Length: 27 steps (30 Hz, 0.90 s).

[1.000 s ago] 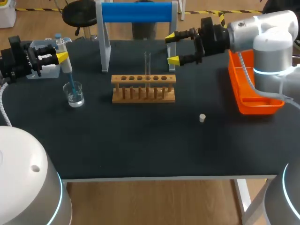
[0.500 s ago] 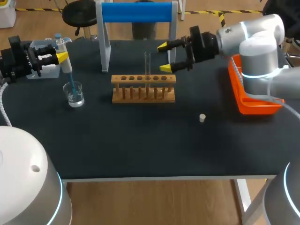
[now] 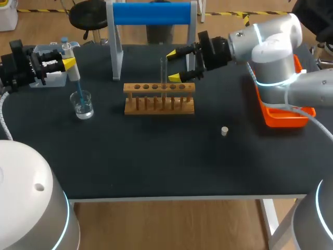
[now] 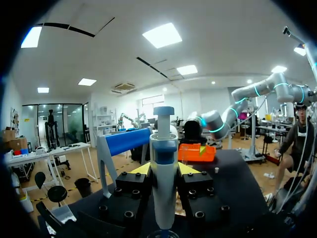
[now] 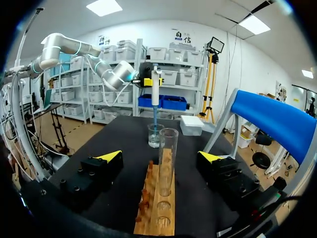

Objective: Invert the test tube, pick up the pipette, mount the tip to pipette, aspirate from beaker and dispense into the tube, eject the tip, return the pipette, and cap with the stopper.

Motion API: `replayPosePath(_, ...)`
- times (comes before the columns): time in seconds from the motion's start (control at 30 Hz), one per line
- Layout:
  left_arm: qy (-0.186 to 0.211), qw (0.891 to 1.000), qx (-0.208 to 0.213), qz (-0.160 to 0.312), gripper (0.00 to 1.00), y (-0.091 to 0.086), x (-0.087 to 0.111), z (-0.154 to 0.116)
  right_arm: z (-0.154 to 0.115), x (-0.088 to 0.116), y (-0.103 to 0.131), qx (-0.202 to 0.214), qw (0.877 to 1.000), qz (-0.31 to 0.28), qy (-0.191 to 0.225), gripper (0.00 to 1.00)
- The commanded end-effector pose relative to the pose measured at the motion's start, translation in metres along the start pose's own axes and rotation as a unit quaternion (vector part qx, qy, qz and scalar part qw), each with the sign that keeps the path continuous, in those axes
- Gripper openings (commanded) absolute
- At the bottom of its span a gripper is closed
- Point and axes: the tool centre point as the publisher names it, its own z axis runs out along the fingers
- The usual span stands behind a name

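Right end effector (image 3: 173, 65) has jaws wide apart. Test tube (image 5: 168, 158) stands upright in wooden rack (image 3: 159, 99) just ahead, in line w/ the gap, untouched. Best approach: go in level, close gently on glass above rack, no tilt. Left end effector (image 3: 69, 64) grips pipette (image 4: 163, 183), w/ pipette tip (image 3: 77, 87) in beaker (image 3: 82, 104) below it.

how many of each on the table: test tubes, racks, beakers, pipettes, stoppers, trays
test tube: 1
wooden rack: 1
beaker: 1
pipette: 1
stopper: 1
orange tray: 1
total: 6
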Motion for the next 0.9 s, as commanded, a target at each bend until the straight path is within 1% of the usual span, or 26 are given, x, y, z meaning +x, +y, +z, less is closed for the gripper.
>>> replayPosePath(0.03, 0.001, 1.000, 0.000, 0.000, 0.00, 0.000, 0.001, -0.001, 0.011, -0.006, -0.002, 0.012, 1.000, 0.000, -0.004, 1.00)
replayPosePath(0.23, 0.001, 1.000, 0.000, 0.000, 0.00, 0.000, 0.001, -0.001, 0.021, -0.007, -0.003, 0.035, 0.999, -0.008, -0.008, 1.00)
replayPosePath(0.43, 0.001, 1.000, 0.000, 0.000, 0.00, 0.000, 0.001, -0.001, 0.028, -0.008, -0.001, 0.047, 0.999, -0.010, -0.014, 1.00)
replayPosePath(0.63, 0.001, 1.000, 0.000, 0.000, 0.00, 0.000, 0.001, -0.001, 0.035, -0.013, -0.002, 0.069, 0.997, -0.014, -0.030, 1.00)
replayPosePath(0.9, 0.001, 1.000, 0.000, 0.000, 0.00, 0.000, 0.001, -0.001, 0.039, -0.013, -0.003, 0.077, 0.996, -0.012, -0.036, 1.00)
